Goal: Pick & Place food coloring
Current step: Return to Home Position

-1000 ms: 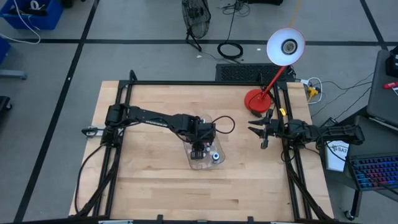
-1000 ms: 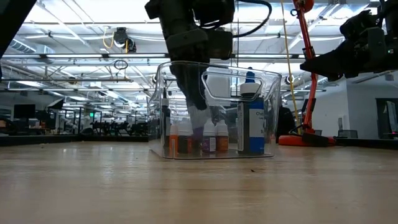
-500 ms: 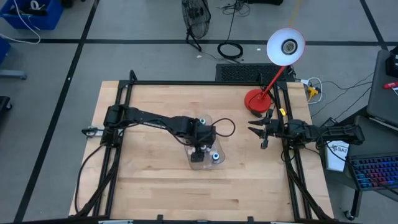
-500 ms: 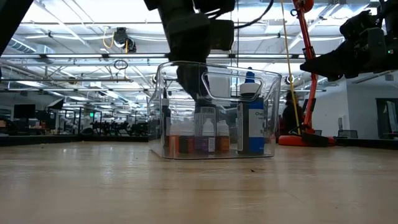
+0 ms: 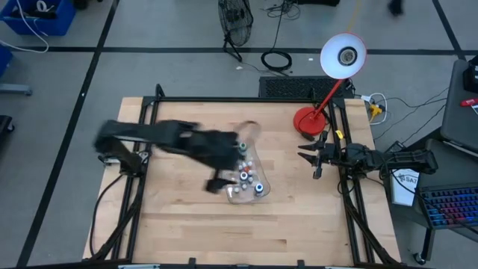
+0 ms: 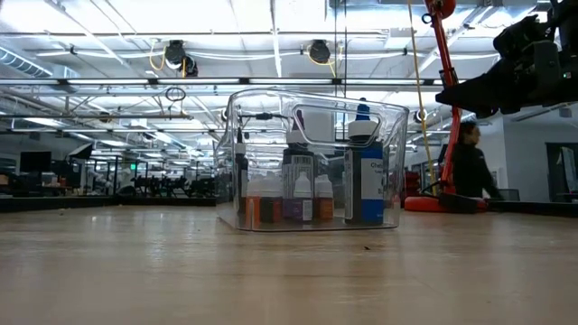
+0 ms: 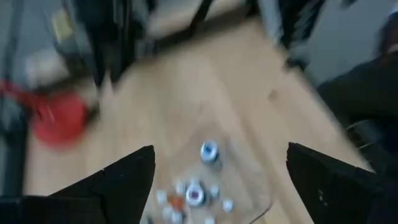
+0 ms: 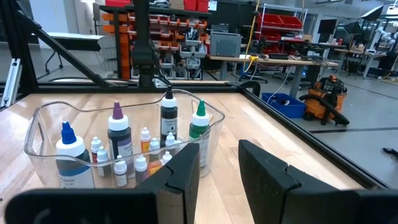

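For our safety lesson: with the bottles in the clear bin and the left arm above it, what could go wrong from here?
The left gripper, open and motion-blurred, is well above the clear bin; coming back down, it might clip the wall and topple the tall bottles. A person shows beyond the table and could stray within reach. The right gripper waits at the table's right edge.

Bin (image 5: 251, 137) and lamp base (image 5: 305, 119) interrupt open tabletop (image 5: 187, 224)

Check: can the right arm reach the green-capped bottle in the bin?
Probably yes: the green-capped bottle stands in the open bin, nothing lies between that and the right gripper, and the left gripper is well above it.
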Motion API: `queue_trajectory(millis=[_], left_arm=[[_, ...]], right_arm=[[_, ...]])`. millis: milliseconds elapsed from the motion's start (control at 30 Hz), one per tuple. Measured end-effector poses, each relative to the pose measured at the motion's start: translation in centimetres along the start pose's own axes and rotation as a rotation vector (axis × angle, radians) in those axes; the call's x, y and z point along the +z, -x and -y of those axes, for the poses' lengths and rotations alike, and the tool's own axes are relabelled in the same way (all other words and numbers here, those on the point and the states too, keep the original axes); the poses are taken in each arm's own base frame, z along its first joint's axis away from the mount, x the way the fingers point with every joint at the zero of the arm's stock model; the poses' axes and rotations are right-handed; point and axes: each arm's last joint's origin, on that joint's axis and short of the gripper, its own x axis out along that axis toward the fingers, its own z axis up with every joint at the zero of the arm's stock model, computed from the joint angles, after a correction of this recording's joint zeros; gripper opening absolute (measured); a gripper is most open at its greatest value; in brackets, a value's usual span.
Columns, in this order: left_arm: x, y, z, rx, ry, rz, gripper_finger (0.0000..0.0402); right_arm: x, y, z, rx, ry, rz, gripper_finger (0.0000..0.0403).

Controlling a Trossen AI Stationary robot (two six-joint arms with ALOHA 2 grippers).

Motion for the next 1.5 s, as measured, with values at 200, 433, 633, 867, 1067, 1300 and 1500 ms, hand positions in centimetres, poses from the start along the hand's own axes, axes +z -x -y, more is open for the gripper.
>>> queue_trajectory(millis=[200,433,633,867,1067,1300,1500], left_arm=[[-5.1,10.8,3.3,-0.029,-0.179,0.216,0.0354],[-15.6,10.5,4.0,0.054,-0.122,0.445,0.0368],[-23.2,6.0,3.8,0.195,0.019,0.609,0.037],[-28.3,4.4,3.5,0.305,0.143,0.774,0.0359],[-30.2,4.9,3.5,0.359,0.171,0.881,0.0363],[-32.1,4.6,3.6,0.381,0.204,0.907,0.0374],[-33.7,3.5,3.5,0.4,0.265,0.891,0.037]], right_arm=[[0.0,0.0,0.0,0.0,-0.001,0.003,0.01],[0.0,0.0,0.0,0.0,-0.001,0.003,0.01],[0.0,0.0,0.0,0.0,0.0,0.002,0.01],[0.0,0.0,0.0,0.0,0.0,0.002,0.01],[0.0,0.0,0.0,0.0,0.0,0.002,0.01],[0.0,0.0,0.0,0.0,0.0,0.002,0.01],[0.0,0.0,0.0,0.0,0.0,0.002,0.01]])
